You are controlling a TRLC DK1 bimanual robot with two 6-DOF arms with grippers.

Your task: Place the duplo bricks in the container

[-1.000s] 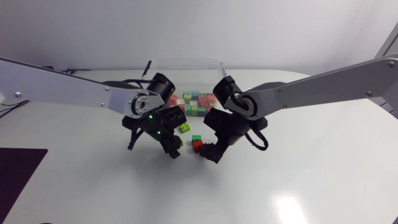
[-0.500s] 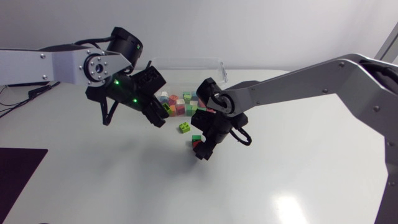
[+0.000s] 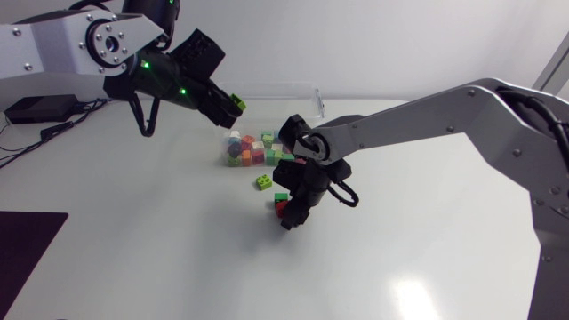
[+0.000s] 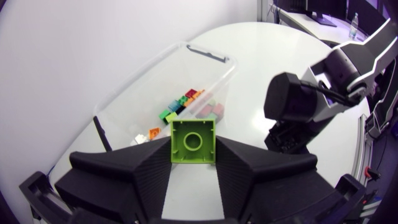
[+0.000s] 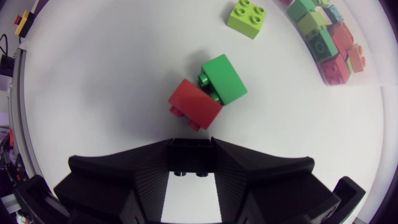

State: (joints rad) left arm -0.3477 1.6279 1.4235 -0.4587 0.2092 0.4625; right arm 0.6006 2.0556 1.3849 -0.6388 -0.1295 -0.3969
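1. Left gripper [image 3: 233, 104] [image 4: 193, 152] – clamped on a lime brick [image 3: 237, 100] [image 4: 193, 142], one finger on each side, held up off the table [image 3: 133, 240].
2. The clear container [image 3: 317, 98] [image 4: 211, 55] sits at the table's far side, ahead of the left gripper in its wrist view. A pile of mixed bricks [image 3: 253, 149] [image 4: 186, 102] lies inside.
3. A second lime brick [image 3: 265, 181] [image 5: 247, 17] lies loose on the table, just in front of the container.
4. A green brick [image 3: 281, 197] [image 5: 224, 77] and a red brick [image 3: 281, 210] [image 5: 195, 102] touch each other, near the second lime brick.
5. Right gripper [image 3: 292, 218] [image 5: 189, 149] – fingers closed, low over the table, with the red brick just ahead of its tips and a black brick gripped between them.
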